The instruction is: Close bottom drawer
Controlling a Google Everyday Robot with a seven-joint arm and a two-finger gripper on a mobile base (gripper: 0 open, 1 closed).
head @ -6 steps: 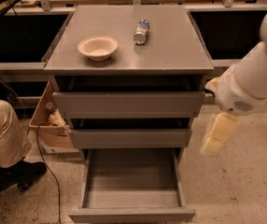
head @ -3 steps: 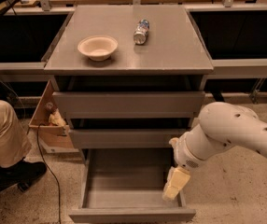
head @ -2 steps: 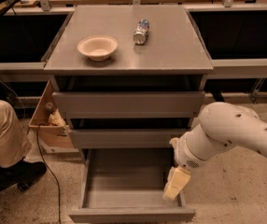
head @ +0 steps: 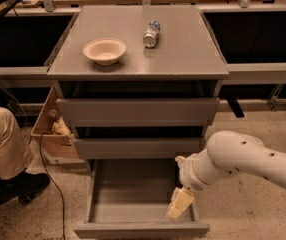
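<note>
The bottom drawer (head: 133, 194) of the grey cabinet stands pulled far out, its shallow grey box open to view and empty, its flat front (head: 140, 230) at the lower edge of the camera view. My gripper (head: 179, 204) hangs from the white arm (head: 248, 159) that comes in from the right. It sits low over the drawer's right side wall, just behind the front panel. The two drawers above, the top one (head: 138, 111) and the middle one (head: 139, 147), are each pulled out slightly.
On the cabinet top (head: 183, 54) lie a beige bowl (head: 104, 50) and a can on its side (head: 151, 33). A person's leg and shoe (head: 5, 149) are at the left, beside a cardboard box (head: 53, 129) and a cable on the floor. Workbenches run behind.
Two seconds ago the arm was higher, to the right of the cabinet. It has come down and left to the open drawer's right side. In the last second it has kept moving down and left.
</note>
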